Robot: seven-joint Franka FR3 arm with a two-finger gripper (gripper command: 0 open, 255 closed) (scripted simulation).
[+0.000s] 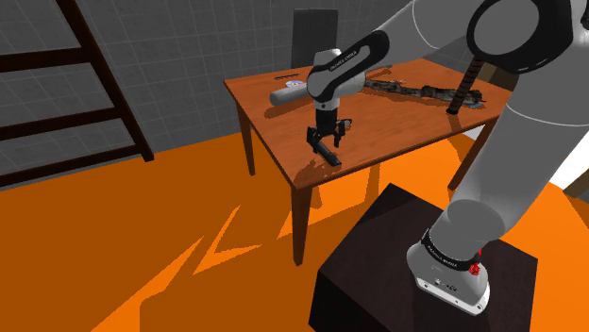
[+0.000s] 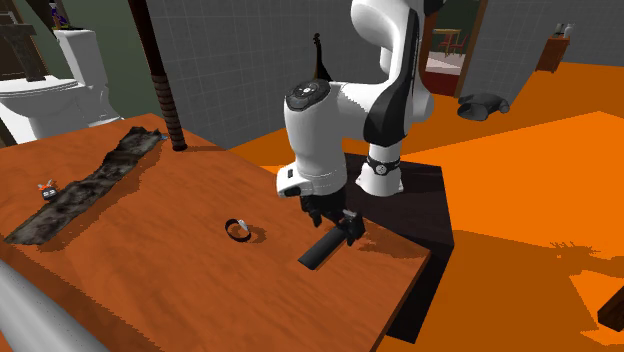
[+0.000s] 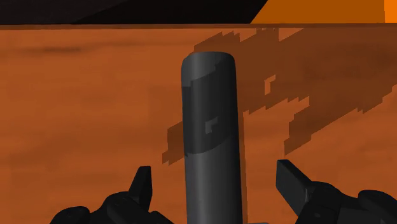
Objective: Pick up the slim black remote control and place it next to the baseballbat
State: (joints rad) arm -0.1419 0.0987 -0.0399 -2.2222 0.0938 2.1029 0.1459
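Near the stand-side corner of the orange-brown wooden worktop [image 1: 396, 121], entries as follows.

Item one: slim black bar-shaped remote control [image 3: 208, 114], lying flat on the worktop, not lifted.

Item two: my black two-finger pincer [image 3: 216, 180], released, one finger on each side of the remote and neither touching it as far as I can judge. I sit astride it so that closing will clasp the narrow width, not the length.

Item three: pale grey cylindrical baseball bat [image 1: 286, 95], probably, since only a rounded length shows. It lies at the worktop's far side in the shoulder view, well apart from the remote.

Item four: small black ring [image 2: 238, 229], near the remote, outside my grip line.

Status: grasp not yet made. Closing comes next, then the carry across to the bat.
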